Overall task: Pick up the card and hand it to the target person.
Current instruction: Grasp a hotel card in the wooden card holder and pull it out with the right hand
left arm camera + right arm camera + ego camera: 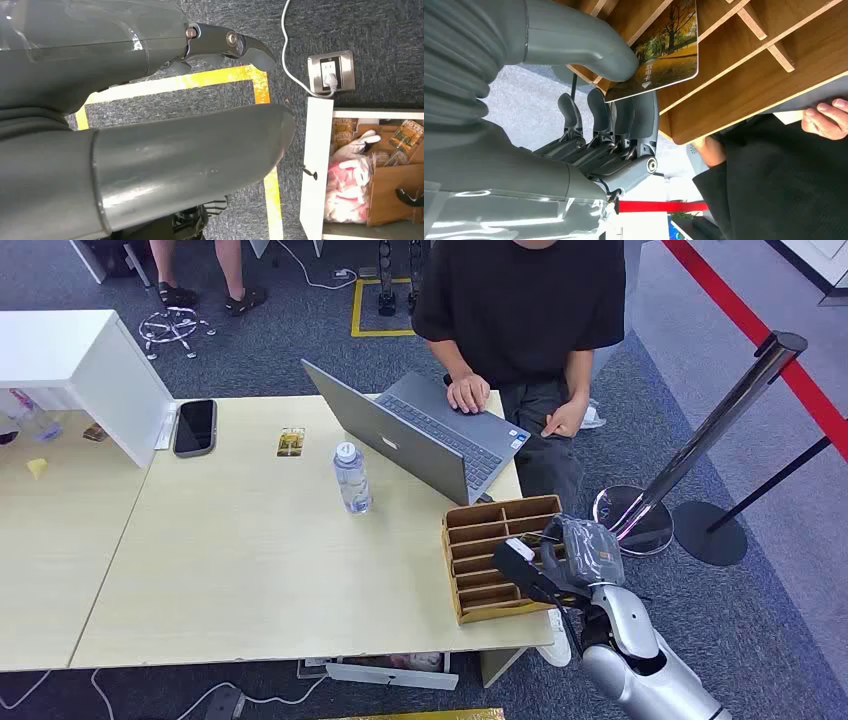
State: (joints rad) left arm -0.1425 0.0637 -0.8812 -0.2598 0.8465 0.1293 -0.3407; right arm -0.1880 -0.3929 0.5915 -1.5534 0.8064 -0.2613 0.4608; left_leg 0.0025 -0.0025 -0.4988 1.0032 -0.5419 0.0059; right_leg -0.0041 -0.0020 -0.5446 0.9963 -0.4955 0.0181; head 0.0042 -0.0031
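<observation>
One card [669, 47] sits pinched between the thumb and the darker fingers [596, 112] of the right hand [560, 560], its far end still among the dividers of the wooden rack [480, 540] at the tabletop's [250, 570] near right corner. The left hand [150, 125] hangs above the carpet with nothing in it, though I cannot tell whether its fingers are apart or together. Across the tabletop a person [520, 300] in a black shirt sits at a laptop [420, 435], with a bottle [351, 478] just beside it and a phone [195, 427] farther left.
</observation>
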